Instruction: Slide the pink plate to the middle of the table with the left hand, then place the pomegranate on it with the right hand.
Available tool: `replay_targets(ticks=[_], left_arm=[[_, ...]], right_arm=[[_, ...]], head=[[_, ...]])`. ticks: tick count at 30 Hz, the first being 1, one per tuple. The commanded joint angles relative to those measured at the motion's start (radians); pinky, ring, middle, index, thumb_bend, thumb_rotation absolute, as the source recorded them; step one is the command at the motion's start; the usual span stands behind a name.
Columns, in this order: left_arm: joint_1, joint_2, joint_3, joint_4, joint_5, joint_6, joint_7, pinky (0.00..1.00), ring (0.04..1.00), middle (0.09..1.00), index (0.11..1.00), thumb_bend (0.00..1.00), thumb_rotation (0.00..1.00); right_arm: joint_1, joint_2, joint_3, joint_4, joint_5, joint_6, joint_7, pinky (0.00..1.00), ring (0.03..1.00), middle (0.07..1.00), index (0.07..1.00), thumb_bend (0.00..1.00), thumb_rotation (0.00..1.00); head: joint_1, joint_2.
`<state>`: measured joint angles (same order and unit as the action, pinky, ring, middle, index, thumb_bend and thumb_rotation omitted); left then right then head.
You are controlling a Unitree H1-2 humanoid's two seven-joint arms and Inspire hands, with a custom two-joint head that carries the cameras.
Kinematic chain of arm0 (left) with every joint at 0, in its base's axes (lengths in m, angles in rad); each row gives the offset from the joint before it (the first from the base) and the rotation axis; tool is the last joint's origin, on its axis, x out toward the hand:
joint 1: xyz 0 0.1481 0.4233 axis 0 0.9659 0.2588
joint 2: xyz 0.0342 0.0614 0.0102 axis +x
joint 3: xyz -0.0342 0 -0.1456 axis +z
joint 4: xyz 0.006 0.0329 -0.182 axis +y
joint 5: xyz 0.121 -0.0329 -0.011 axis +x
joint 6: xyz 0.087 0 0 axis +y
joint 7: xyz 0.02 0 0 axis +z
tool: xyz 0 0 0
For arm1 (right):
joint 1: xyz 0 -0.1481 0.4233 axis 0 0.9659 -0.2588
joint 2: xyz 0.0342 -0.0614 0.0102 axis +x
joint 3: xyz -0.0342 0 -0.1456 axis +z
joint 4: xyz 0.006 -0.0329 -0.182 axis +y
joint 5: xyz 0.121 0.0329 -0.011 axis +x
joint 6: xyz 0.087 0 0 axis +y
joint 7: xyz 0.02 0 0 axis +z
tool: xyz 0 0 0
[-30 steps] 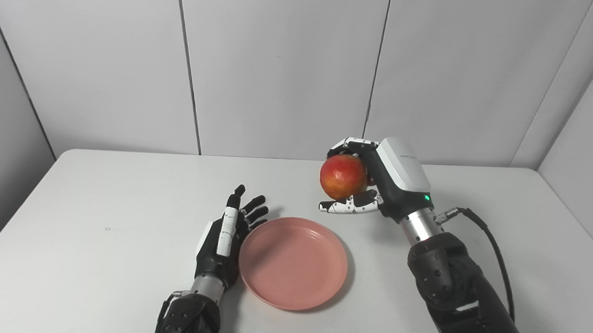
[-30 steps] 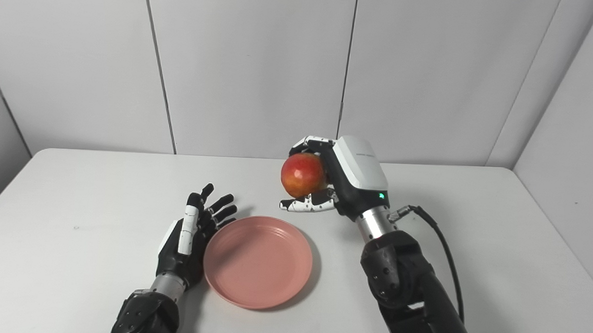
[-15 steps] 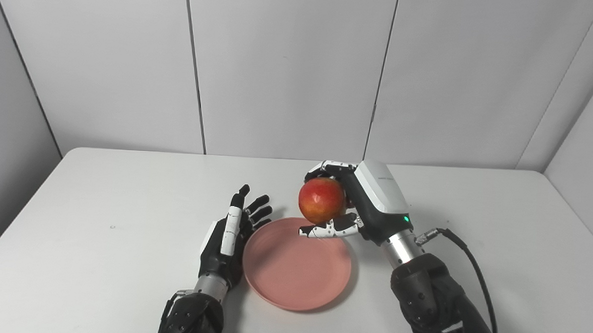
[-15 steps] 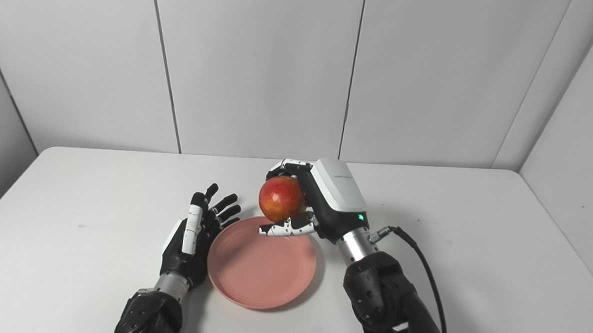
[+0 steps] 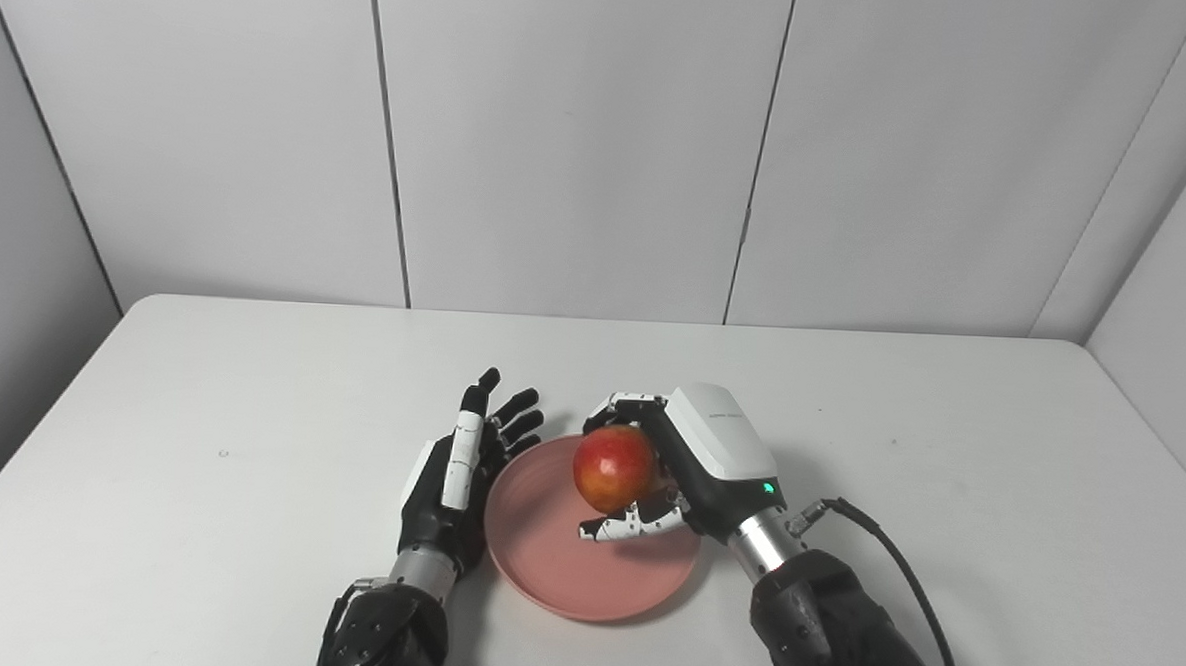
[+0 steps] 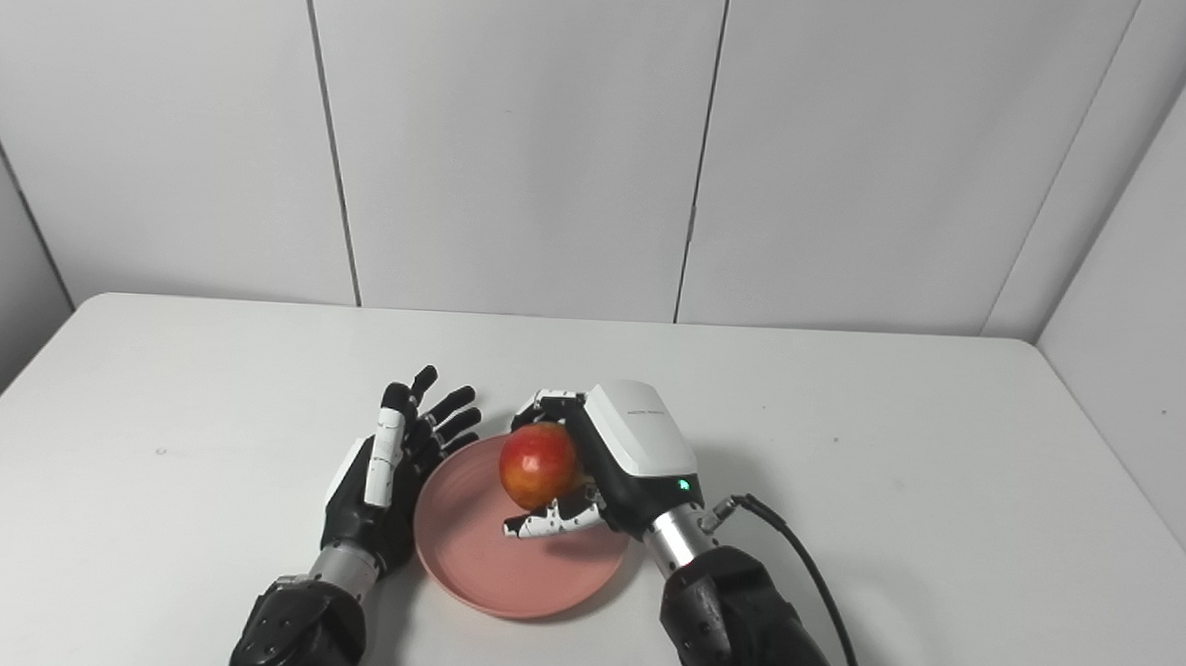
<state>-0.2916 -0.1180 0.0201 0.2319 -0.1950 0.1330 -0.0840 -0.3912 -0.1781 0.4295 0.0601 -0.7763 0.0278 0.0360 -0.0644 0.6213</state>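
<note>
Right hand (image 5: 682,467): fingers wrapped around round red-yellow pomegranate (image 5: 614,468), held over round pink plastic plate (image 5: 543,556) at mid-table, near edge of white table (image 5: 200,396). Left hand (image 5: 457,477): fingers spread, holding nothing, against plate's rim at 9 o'clock.

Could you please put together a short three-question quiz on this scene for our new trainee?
1. True or false: the pomegranate lies free on the pink plate, with no hand on it.
2. Which hand holds the fruit: A) the left hand, B) the right hand, C) neither?
3. Fill in: the left hand rests open beside the plate's ___ rim.

Key
1. False: the right hand is closed on it, over the plate.
2. B
3. left
</note>
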Motion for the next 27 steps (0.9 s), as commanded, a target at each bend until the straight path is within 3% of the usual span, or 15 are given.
replay_targets(ticks=[1,16,27], left_arm=[[-0.014,-0.011,0.001,0.031,-0.007,0.022,0.006,0.85,0.864,0.864,0.987,0.91,0.9],[-0.07,-0.028,-0.007,0.114,0.006,-0.024,0.008,0.97,0.859,0.873,0.984,0.89,0.95],[-0.09,-0.02,0.003,0.15,-0.003,-0.048,0.001,0.96,0.844,0.849,0.983,0.87,0.96]], right_arm=[[-0.056,-0.004,0.0,0.004,-0.017,-0.021,0.002,0.3,0.397,0.464,0.512,0.53,0.01],[-0.122,0.002,-0.016,0.018,-0.056,0.077,0.144,0.32,0.418,0.461,0.513,0.53,0.0],[-0.144,0.015,-0.001,0.03,-0.091,0.099,0.187,0.32,0.424,0.463,0.514,0.53,0.01]], head=[[-0.004,0.0],[0.004,-0.007],[-0.002,-0.01]])
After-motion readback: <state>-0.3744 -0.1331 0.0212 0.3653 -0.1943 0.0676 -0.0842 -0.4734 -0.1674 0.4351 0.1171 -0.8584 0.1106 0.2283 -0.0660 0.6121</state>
